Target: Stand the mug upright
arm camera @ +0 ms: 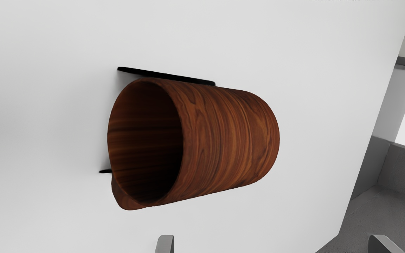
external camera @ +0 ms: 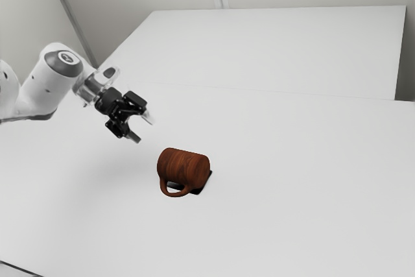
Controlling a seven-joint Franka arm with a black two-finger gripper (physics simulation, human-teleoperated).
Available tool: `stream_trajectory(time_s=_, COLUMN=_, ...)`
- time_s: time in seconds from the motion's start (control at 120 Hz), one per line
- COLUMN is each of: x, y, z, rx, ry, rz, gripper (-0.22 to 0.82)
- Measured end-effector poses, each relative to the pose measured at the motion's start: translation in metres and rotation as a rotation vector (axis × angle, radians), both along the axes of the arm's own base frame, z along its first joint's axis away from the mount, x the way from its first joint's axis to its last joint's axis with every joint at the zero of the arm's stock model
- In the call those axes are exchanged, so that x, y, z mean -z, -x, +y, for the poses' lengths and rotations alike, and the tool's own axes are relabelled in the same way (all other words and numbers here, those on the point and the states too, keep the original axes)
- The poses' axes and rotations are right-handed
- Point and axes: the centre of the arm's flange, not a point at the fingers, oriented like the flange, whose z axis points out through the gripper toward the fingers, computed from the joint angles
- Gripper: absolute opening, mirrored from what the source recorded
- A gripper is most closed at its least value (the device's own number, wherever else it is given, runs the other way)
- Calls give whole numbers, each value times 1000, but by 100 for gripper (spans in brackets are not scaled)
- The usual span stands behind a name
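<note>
My gripper [external camera: 144, 129] hangs above the table in the exterior view, its two fingers spread with nothing between them. Down and toward the exterior view's right from it, a brown wood-grain mug [external camera: 184, 168] lies on its side, the handle toward the view's bottom edge. In the wrist view the mug [arm camera: 223, 137] has its open mouth facing one side, and part of its handle is hidden behind the body. The tips of the gripper [arm camera: 271, 244] stand wide apart, not touching the mug.
Under the mug is a flat black object [external camera: 202, 186], partly covered by it. The white table [external camera: 292, 180] extends around them. A raised-looking white surface [external camera: 279, 50] and pale walls stand behind. The wrist view also includes the table's edge and a grey floor [arm camera: 381, 218].
</note>
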Motion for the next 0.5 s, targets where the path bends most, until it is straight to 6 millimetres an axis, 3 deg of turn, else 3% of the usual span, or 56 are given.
stream_trajectory(time_s=0.133, x=58, y=11, z=2, rx=-50, ry=145, rz=-17, gripper=60)
stream_trajectory(time_s=0.5, x=108, y=0, z=0, rx=-48, ry=293, rz=-233, gripper=60)
